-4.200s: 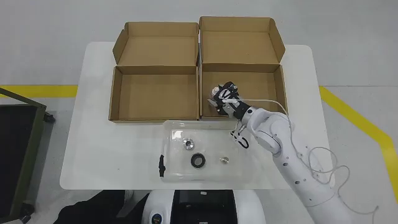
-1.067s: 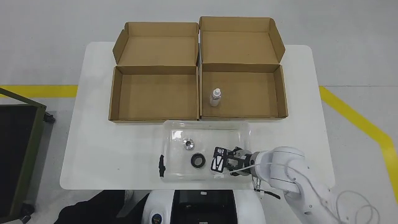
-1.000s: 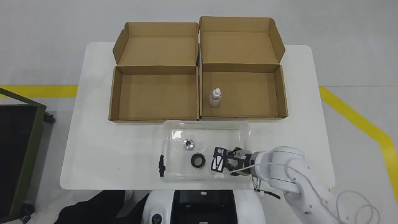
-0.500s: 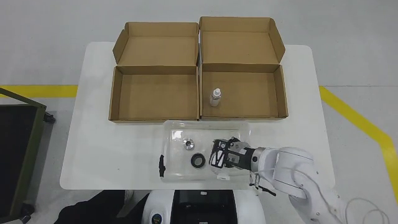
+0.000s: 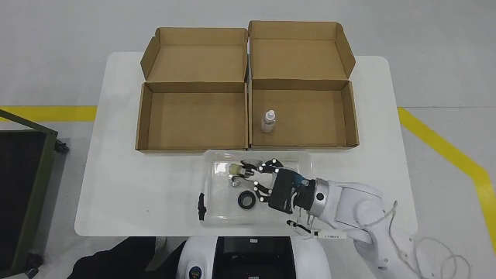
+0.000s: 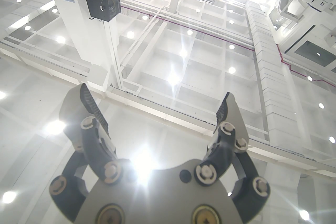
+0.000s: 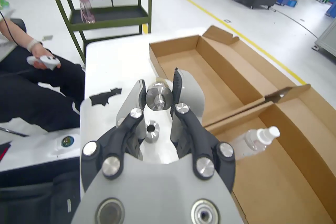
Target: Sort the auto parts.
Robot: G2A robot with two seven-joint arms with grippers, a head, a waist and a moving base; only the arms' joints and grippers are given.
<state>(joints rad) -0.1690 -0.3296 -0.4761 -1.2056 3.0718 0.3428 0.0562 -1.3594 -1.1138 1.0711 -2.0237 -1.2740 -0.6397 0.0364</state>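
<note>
Gripping right tool [image 7: 159, 83]: clamped on a round metal part [image 7: 158, 100], held above the clear tray [image 5: 219, 163].
Left tool [image 6: 155, 91]: pointing upward, fingers spread wide with nothing between them.
Tray contents: a second metal part [image 7: 151, 130] with a centre hole, right under the held one, and a black ring [image 5: 247, 199]; the tray sits by the near edge of the tabletop [image 5: 124, 163].
Left box [image 5: 194, 120]: toward the far edge, lid open, bare cardboard floor.
Right box [image 5: 310, 120]: touching the left one, lid open; a spray bottle [image 5: 268, 120] lies by its left wall.
Count: two boxes, one tray, one bottle, two metal parts, one ring.
</note>
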